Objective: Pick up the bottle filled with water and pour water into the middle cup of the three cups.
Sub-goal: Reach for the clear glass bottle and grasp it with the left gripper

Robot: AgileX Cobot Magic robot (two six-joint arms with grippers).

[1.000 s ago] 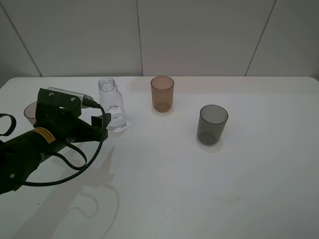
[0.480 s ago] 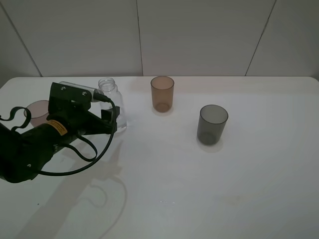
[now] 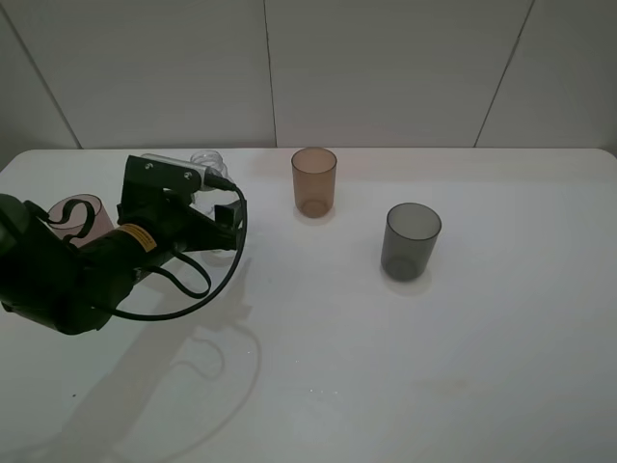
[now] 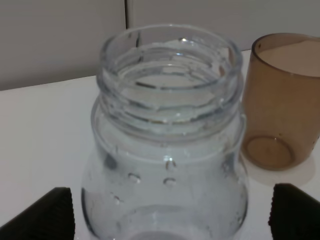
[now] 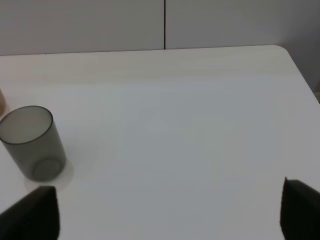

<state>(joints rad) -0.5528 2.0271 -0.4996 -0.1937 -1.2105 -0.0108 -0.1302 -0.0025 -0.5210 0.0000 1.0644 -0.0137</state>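
Observation:
The clear bottle (image 4: 167, 150) stands upright, uncapped, with water in its lower part, and fills the left wrist view. My left gripper (image 4: 170, 217) is open, one dark fingertip on each side of the bottle's body and both apart from it. From the high camera the left gripper (image 3: 220, 207) hides most of the bottle (image 3: 204, 161), of which only the neck shows. The amber middle cup (image 3: 314, 181) stands just right of it, also seen as the amber cup (image 4: 282, 100). My right gripper (image 5: 165, 212) is open over bare table.
The pinkish cup (image 3: 77, 217) stands behind my left arm at the far left. The dark grey cup (image 3: 410, 241) sits right of centre, the same grey cup (image 5: 34, 142) lying ahead of my right gripper. All rest on a white table (image 3: 386, 367).
My left arm has moved to the right and toward the back, so its open fingers now straddle the bottle. The bottle and cups have not moved.

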